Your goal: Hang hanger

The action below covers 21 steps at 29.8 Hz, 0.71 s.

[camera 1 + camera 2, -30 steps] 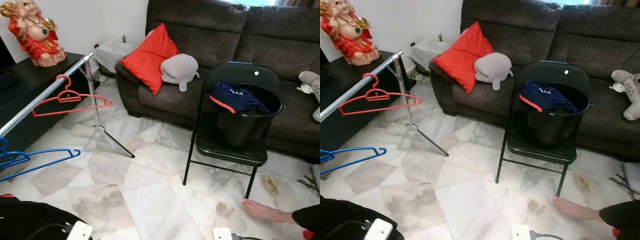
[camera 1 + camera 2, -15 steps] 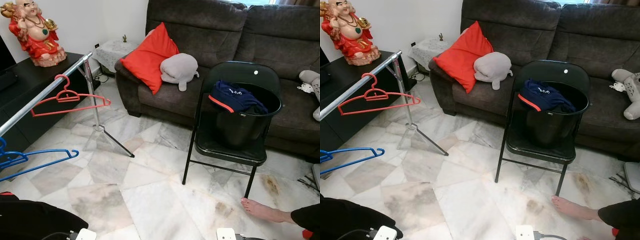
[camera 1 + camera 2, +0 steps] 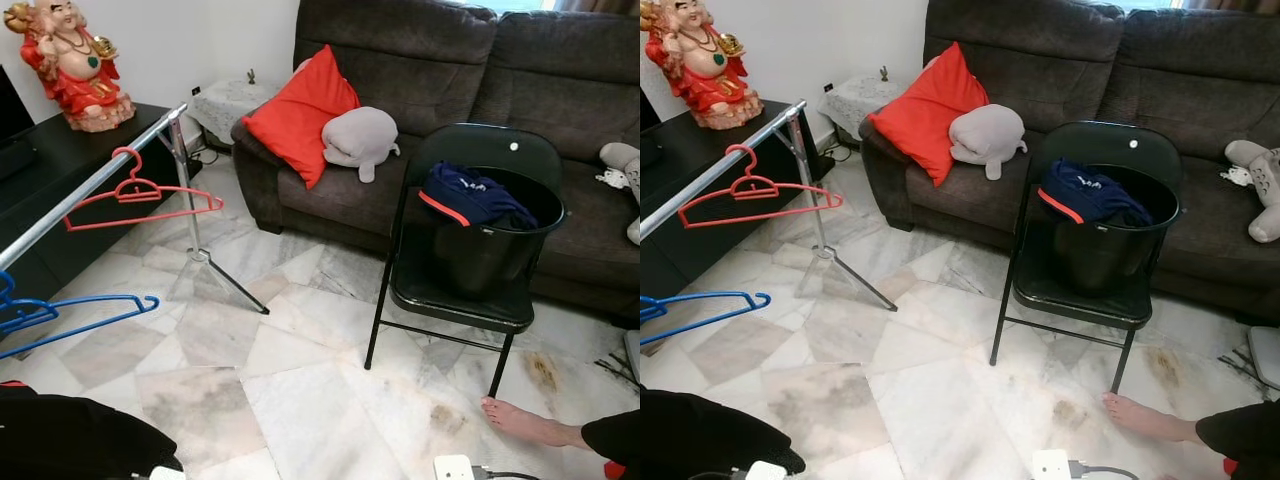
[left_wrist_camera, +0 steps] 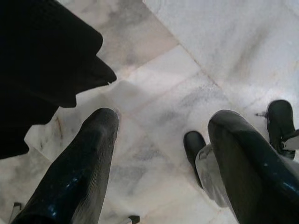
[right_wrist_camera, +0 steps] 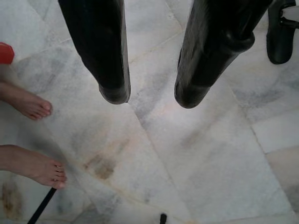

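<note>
With the left arm dropped lower than a second ago, the left gripper (image 4: pixel 161 154) and right gripper (image 5: pixel 149 93) hang released and empty, red hanger (image 3: pixel 140 195) and blue hanger (image 3: pixel 70 318) already on the rail (image 3: pixel 95 180).

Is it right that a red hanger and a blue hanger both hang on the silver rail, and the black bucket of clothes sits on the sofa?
Not quite. The red hanger and blue hanger do hang on the silver rail, but the black bucket sits on the black folding chair before the sofa, as the left eye view shows.
</note>
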### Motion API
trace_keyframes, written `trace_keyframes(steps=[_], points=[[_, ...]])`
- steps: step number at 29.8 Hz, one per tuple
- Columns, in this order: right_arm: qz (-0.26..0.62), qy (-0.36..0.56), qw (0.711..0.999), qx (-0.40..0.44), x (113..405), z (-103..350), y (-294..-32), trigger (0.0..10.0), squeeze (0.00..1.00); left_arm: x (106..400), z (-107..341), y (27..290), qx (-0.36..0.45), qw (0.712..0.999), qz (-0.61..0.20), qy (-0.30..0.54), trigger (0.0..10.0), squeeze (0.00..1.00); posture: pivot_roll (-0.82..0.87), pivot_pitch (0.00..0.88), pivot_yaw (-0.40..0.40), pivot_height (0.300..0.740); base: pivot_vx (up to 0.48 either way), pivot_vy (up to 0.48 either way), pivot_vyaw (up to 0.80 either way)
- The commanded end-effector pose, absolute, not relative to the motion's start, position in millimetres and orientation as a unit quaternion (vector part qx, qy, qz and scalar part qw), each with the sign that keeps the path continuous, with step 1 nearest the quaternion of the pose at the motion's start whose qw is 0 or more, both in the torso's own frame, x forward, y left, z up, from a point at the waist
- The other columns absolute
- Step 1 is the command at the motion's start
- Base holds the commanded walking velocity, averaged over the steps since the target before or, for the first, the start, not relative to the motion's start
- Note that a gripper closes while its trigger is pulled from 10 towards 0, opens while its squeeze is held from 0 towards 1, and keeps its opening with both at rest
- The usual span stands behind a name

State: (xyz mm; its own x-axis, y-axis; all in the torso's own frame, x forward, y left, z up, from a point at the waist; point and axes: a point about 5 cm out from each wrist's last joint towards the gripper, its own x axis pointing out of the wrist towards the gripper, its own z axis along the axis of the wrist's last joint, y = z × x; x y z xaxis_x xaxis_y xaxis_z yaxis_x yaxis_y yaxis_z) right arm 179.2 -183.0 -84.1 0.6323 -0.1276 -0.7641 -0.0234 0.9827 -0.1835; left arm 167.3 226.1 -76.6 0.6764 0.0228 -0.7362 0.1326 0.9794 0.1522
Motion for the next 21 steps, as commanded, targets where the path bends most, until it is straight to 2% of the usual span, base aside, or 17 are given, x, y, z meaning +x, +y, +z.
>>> trace_keyframes(steps=[1,11,21], points=[[-0.024,0.430,0.898,-0.092,176.3,-85.2,-184.1,10.0,0.00,162.3,-79.6,224.8,0.090,0.907,-0.032,0.411,10.0,0.00,0.01,0.038,-0.031,0.740,0.000,0.000,0.00],[-0.023,0.426,0.900,-0.092,179.4,-84.2,-179.4,10.0,0.00,161.5,-78.8,228.1,0.090,0.907,-0.037,0.410,10.0,0.00,0.02,0.055,-0.034,0.740,0.000,0.000,0.00],[-0.024,0.431,0.898,-0.088,176.5,-85.9,-177.4,10.0,0.00,161.3,-77.1,235.5,0.097,0.905,-0.038,0.412,10.0,0.00,0.02,0.067,-0.027,0.740,0.257,0.000,0.00]])
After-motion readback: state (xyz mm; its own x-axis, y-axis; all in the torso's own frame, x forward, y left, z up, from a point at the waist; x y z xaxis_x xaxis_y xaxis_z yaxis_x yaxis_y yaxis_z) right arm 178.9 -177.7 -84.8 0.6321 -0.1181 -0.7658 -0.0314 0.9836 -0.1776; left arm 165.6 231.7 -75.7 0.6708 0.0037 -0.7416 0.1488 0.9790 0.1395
